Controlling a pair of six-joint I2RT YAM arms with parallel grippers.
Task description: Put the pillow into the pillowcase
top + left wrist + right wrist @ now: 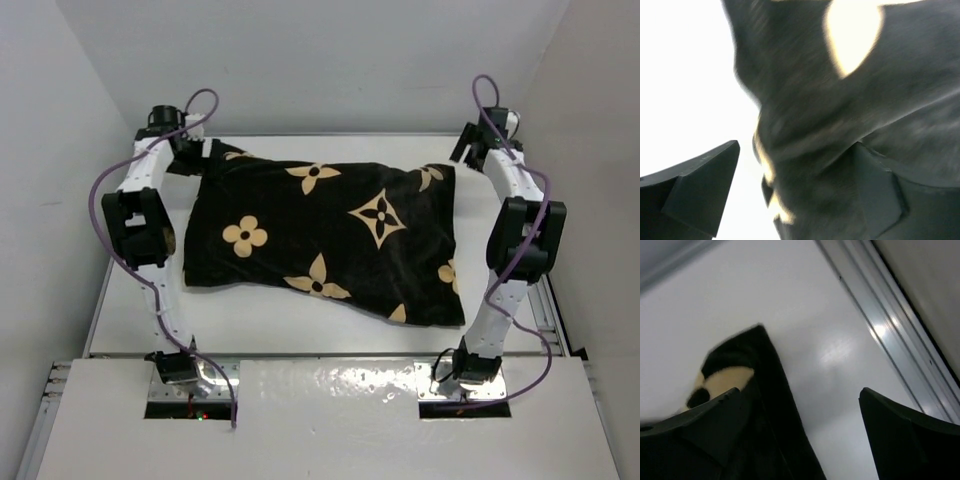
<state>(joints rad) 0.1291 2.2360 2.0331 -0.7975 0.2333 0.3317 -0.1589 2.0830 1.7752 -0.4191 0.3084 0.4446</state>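
The black pillowcase (325,235) with tan flower and star motifs lies spread and bulging across the white table (280,315). The pillow is hidden; no cream surface shows. My left gripper (190,148) is at the case's far left corner. In the left wrist view it (797,147) stands open, with blurred black pillowcase fabric (850,100) between the fingers and against the right finger (885,195). My right gripper (465,145) is at the far right corner. It (800,390) is open, and the pillowcase corner (770,390) lies by its left finger (705,425) with bare table between the tips.
A metal rail (880,330) runs along the table's right edge, close to the right gripper. Grey walls enclose the table on the left, back and right. A white shelf (330,420) covers the near side around the arm bases.
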